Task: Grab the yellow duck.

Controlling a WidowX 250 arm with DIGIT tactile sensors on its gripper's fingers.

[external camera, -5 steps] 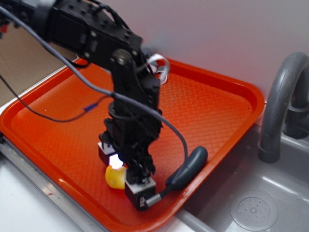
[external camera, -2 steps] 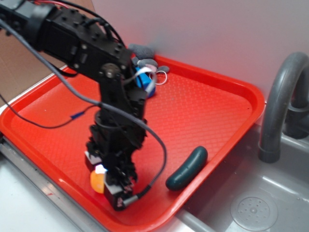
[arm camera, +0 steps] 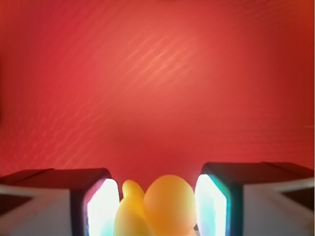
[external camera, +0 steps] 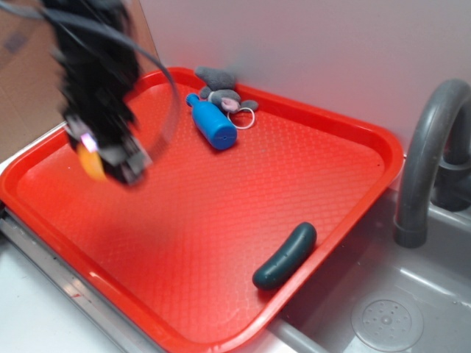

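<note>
Presently the gripper (external camera: pixel 99 151) is seen, motion-blurred, above the far-left part of the orange tray (external camera: pixel 324 169), clear of the tray floor. The yellow duck (external camera: pixel 91 160) is held between the two fingers, a small yellow-orange patch showing at the lower left of the blurred black mass. In the wrist view the grasp is confirmed: the yellow duck (arm camera: pixel 157 209) is flanked on both sides by the bright, glowing pads (arm camera: pixel 103 209), one at the left and one at the right, with both pads pressed against or just beside its rounded body. A narrower yellow lobe is seen beside the larger round one; which part of the duck each represents cannot be told. Only blurred red tray surface is recorded beyond the fingers.

A dark cable (external camera: pixel 165 121) is seen looping down from the arm at the right of the gripper.

At the far edge of the tray a blue bottle (external camera: pixel 212 125) is laid on its side, cap end toward the far left. Just beyond it a grey plush toy (external camera: pixel 221 84) is noted against the tray rim, with a small white ring (external camera: pixel 244 116) beside it. A dark grey sausage-shaped toy (external camera: pixel 285 256) is laid near the near-right corner of the tray, well apart from the gripper. A grey faucet (external camera: pixel 425 158) and a grey sink (external camera: pixel 383 320) are recorded at the right, outside the tray.
</note>
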